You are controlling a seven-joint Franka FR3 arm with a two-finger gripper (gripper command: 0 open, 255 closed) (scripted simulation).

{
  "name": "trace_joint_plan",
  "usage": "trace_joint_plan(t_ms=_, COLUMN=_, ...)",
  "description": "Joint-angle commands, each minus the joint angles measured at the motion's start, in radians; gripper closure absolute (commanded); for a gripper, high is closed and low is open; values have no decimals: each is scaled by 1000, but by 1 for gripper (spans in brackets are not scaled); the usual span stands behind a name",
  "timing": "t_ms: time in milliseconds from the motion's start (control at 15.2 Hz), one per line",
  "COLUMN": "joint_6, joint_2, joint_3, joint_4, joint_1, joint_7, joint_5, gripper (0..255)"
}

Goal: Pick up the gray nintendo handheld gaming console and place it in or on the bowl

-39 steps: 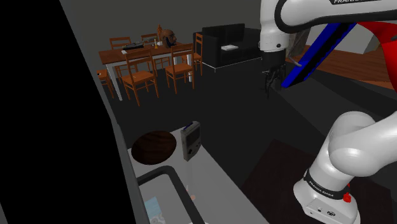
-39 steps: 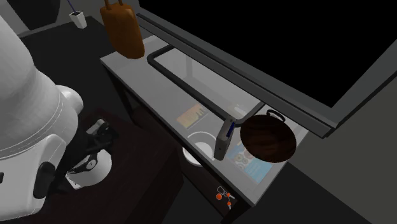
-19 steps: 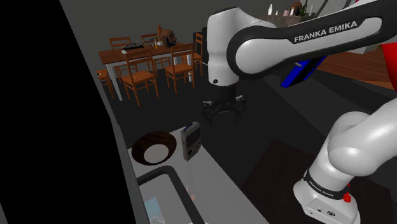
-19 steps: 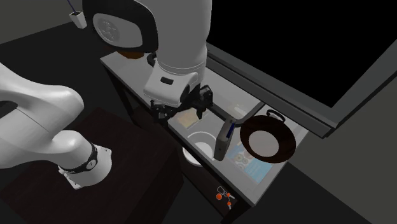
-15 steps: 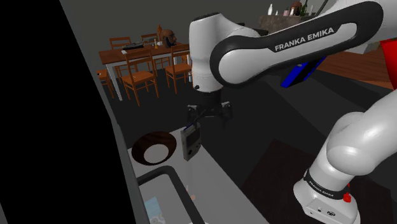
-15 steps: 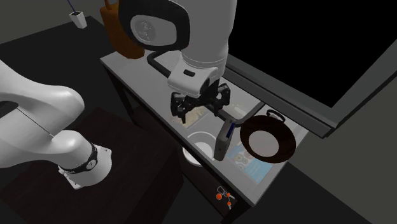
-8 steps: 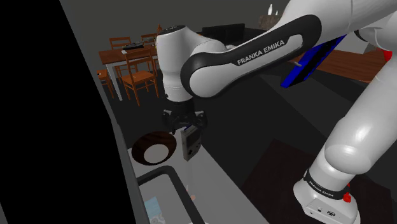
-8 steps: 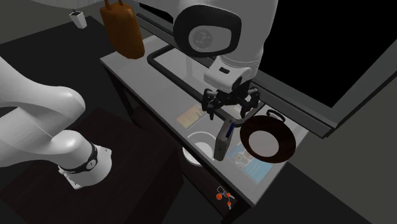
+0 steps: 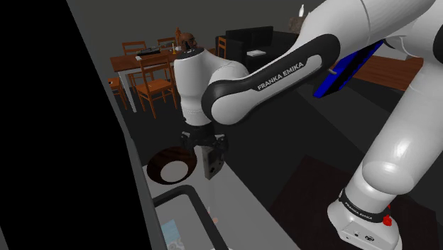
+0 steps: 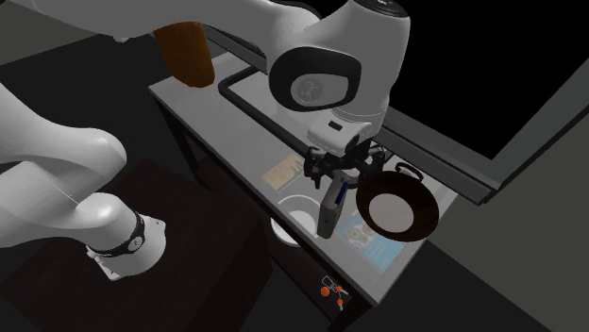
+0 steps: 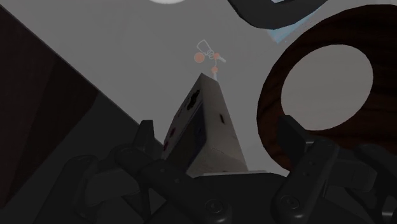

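Note:
The grey handheld console (image 9: 213, 165) stands upright on the pale counter, beside a dark brown bowl (image 9: 167, 170) with a light inside. My black gripper (image 9: 208, 148) hangs just over the console's top edge, fingers open. In the second exterior view the gripper (image 10: 338, 179) sits over the console (image 10: 328, 215), with the bowl (image 10: 396, 209) to its right. The wrist view has the console (image 11: 207, 130) rising between my two spread fingers (image 11: 146, 135), neither clasping it; the gripper (image 11: 218, 130) is open. The bowl's rim (image 11: 270, 114) lies beyond the other finger.
The black foot of a big screen's stand takes up the counter's other half. A white cup (image 10: 297, 212), flat coloured books (image 10: 281, 173) and a small key ring (image 10: 330, 288) lie near the console. A brown bag (image 10: 184, 47) stands at the far end. A dining table (image 9: 163, 60) stands beyond.
The arm has swung toward the shoulder view's left and dropped until the gripper sits over the console's top. The fingers stayed open; console and bowl have not moved.

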Motion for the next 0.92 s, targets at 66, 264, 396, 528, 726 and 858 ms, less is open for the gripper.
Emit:
trace_joint_plan(t_ms=66, joint_6=10, joint_2=3, joint_3=0, joint_4=-7, joint_1=0, joint_7=2, joint_5=-2, gripper=0)
trace_joint_plan(t_ms=264, joint_6=10, joint_2=3, joint_3=0, joint_4=-7, joint_1=0, joint_7=2, joint_5=-2, gripper=0)
trace_joint_plan(t_ms=396, joint_6=9, joint_2=3, joint_3=0, joint_4=-7, joint_1=0, joint_7=2, joint_5=-2, gripper=0)
trace_joint_plan(t_ms=528, joint_6=9, joint_2=3, joint_3=0, joint_4=-7, joint_1=0, joint_7=2, joint_5=-2, gripper=255)
trace_joint_plan(t_ms=726, joint_6=9, joint_2=3, joint_3=0, joint_4=-7, joint_1=0, joint_7=2, joint_5=-2, gripper=255)
trace_joint_plan(t_ms=858, joint_6=9, joint_2=3, joint_3=0, joint_4=-6, joint_1=0, joint_7=2, joint_5=-3, gripper=255)
